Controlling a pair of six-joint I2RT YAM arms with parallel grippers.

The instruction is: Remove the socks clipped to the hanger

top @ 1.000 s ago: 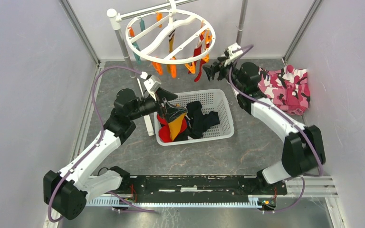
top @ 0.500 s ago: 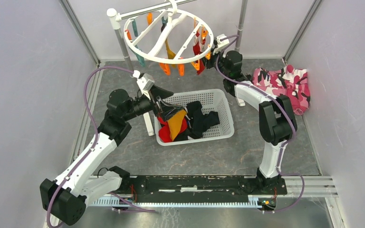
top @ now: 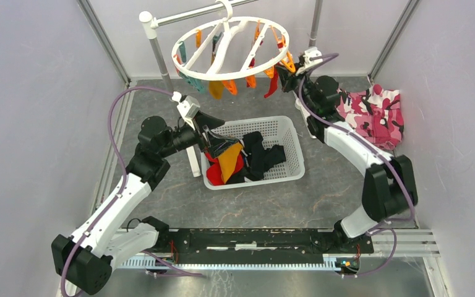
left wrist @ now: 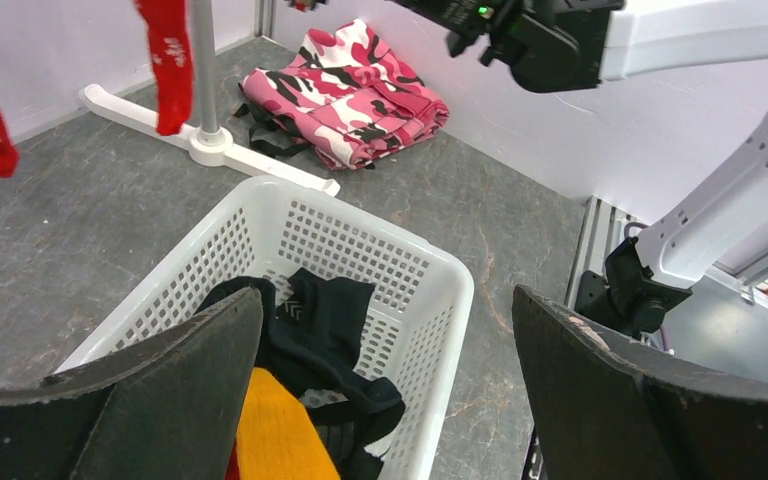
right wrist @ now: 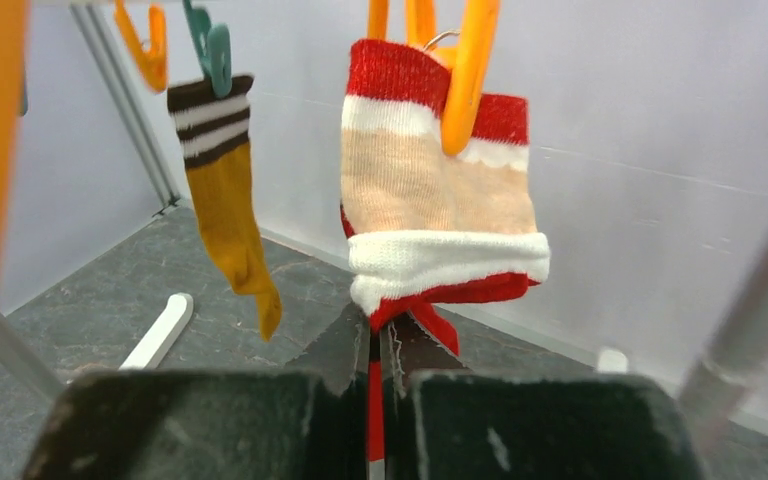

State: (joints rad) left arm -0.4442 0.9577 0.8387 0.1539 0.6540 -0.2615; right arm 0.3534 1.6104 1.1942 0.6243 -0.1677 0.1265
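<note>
Here, right claw (right wrist: 380, 350) pinched on 1 red, white-cuffed fabric sock (right wrist: 440, 200).
It hangs clipped to the round white plastic hanger (top: 222, 43); left claw (left wrist: 385, 330) gapes wide over white perforated basket (left wrist: 440, 290).

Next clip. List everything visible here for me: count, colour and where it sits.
hanger: one, white ring with cross bars, hung at the back.
clips: many, orange and teal, on the hanger.
hanging socks: at least three, red and mustard-yellow, clipped to the hanger.
basket: one, white perforated, mid-table.
socks in basket: a pile, red, mustard and black; count unclear.
camouflage cloth: one, pink, far right.
stand: one, white, carrying the hanger.
left tool: one, black, open above the basket.
right tool: one, black, shut on the middle of a red sock that is clipped to the hanger.
</note>
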